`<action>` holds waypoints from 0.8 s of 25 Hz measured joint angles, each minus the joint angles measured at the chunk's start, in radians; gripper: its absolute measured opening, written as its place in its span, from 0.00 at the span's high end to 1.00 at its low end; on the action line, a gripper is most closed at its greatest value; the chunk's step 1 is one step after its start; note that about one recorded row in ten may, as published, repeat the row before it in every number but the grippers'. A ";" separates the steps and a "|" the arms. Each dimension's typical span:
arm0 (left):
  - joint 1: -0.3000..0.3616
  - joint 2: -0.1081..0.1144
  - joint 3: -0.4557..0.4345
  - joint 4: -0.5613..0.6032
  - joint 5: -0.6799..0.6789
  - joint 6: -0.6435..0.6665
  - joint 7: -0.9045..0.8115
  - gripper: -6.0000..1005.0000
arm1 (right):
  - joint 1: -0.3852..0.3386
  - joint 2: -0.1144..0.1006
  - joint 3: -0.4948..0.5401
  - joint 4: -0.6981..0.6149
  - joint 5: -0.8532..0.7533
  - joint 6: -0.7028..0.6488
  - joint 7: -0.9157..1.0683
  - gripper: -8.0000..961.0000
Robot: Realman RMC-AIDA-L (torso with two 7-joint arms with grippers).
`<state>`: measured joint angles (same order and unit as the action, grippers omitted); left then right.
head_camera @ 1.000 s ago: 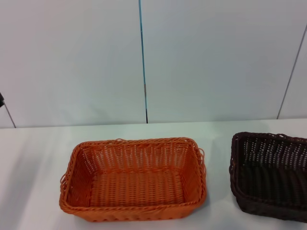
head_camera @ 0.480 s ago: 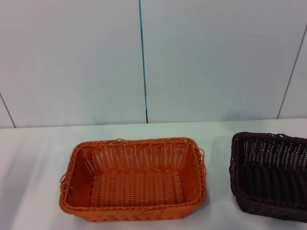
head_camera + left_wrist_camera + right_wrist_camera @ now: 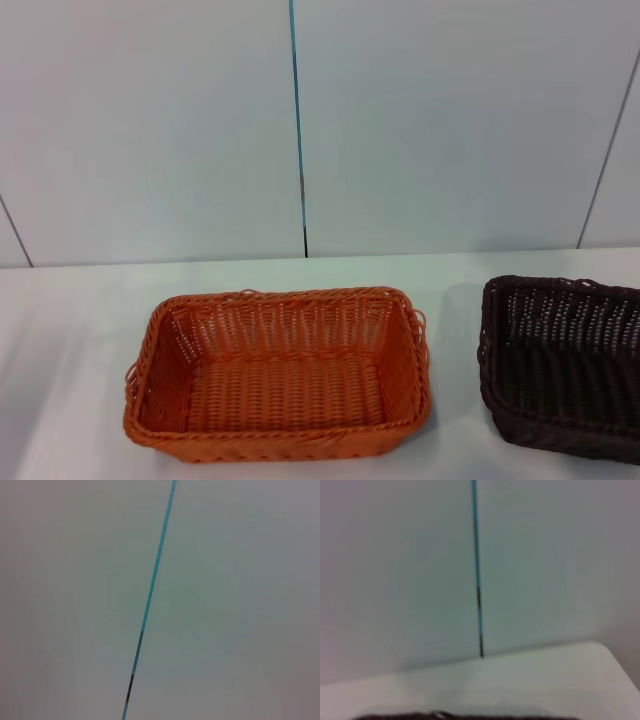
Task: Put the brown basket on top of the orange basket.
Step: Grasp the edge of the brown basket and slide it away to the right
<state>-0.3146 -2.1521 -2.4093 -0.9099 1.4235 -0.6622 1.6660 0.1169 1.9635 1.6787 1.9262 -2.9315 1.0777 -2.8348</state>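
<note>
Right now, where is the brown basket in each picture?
Head view: brown basket at the lower right on the table, cut off by the edge.
Left wrist view: not in it.
Right wrist view: only its dark rim at the bottom edge.
Shared landmark: blue wall seam.

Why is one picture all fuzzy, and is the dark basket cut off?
Head view: sharp; the orange basket shows whole, but the brown basket runs off the right edge, with soft shadows on the white table. Right wrist view: blurry, only a dark sliver of the brown basket's rim shows. Left wrist view: just wall and a blue seam.
</note>
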 joint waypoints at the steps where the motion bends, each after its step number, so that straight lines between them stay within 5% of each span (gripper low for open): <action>1: 0.001 0.000 0.000 0.001 0.000 -0.001 0.000 0.08 | 0.006 -0.001 0.004 -0.021 0.000 0.004 0.000 0.05; 20: -0.007 0.001 0.003 0.014 0.050 0.005 -0.016 0.08 | 0.115 -0.050 0.022 -0.491 0.000 -0.098 0.000 0.05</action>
<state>-0.3212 -2.1509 -2.4060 -0.8957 1.4735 -0.6570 1.6503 0.2317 1.9130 1.7003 1.4351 -2.9315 0.9799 -2.8348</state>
